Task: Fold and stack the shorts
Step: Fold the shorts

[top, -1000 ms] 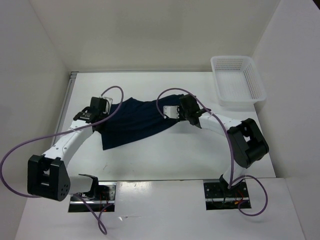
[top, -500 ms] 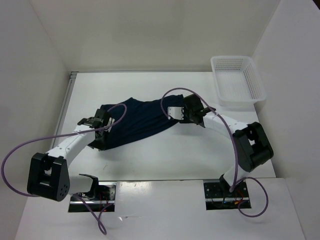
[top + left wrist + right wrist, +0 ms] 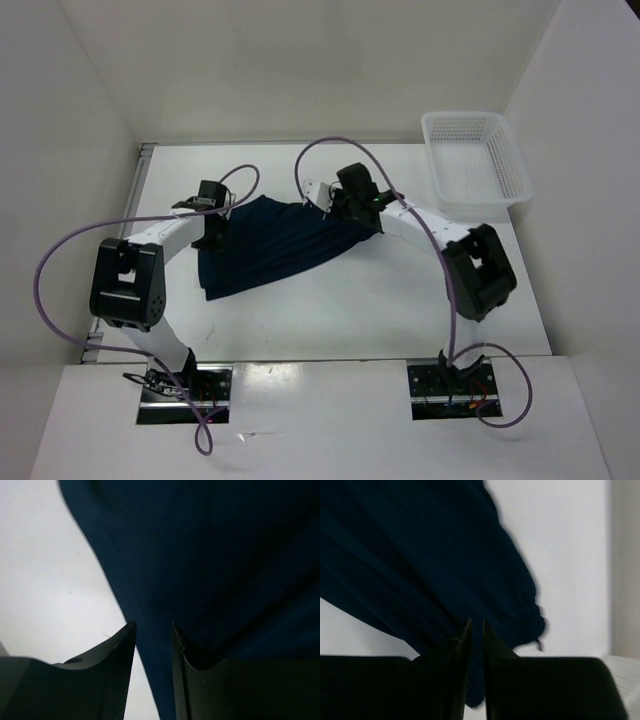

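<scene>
Two white-and-black arms trailing purple cables.
The left arm and right arm have white links and bulky black joint housings, and a thin purple cable loops loosely along each. Each base has a dark metal plate with small wiring. The left end effector and right end effector have plain matte-black fingers tapering to narrow tips.

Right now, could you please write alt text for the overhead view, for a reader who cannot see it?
Navy shorts lie spread on a white table, the left gripper at their left edge and the right gripper at their right end. A white basket sits in the far right corner.
</scene>
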Robot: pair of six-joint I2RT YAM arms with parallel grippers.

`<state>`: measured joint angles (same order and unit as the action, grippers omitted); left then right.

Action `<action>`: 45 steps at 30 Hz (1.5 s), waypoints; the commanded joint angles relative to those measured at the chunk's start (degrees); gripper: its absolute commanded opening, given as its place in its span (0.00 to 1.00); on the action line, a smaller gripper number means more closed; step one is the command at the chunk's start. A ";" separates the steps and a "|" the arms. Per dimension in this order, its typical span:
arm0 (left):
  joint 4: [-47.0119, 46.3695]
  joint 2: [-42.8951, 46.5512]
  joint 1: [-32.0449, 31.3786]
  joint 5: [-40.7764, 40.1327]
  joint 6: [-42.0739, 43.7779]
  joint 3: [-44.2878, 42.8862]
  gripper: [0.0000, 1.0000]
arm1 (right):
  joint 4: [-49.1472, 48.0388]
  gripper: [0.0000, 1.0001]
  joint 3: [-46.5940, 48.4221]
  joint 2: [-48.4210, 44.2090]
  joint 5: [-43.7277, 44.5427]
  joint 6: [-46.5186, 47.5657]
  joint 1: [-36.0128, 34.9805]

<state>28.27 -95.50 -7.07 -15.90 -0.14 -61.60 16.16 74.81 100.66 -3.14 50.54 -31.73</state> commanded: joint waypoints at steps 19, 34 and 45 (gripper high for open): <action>-13.78 -27.18 6.10 -4.48 0.14 -17.57 0.38 | 3.79 0.00 -15.91 2.70 7.36 1.22 0.88; -1.03 -10.78 2.07 3.25 0.14 -15.22 0.44 | 4.23 0.25 4.88 0.24 0.24 -20.36 3.68; 0.12 -8.90 -1.63 -2.12 0.14 -14.52 0.47 | 11.86 0.79 1.59 -2.13 -0.80 -71.93 17.56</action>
<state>27.73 -104.81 -7.18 -16.14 -0.16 -75.94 22.70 79.37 102.24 -2.00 -2.57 -14.85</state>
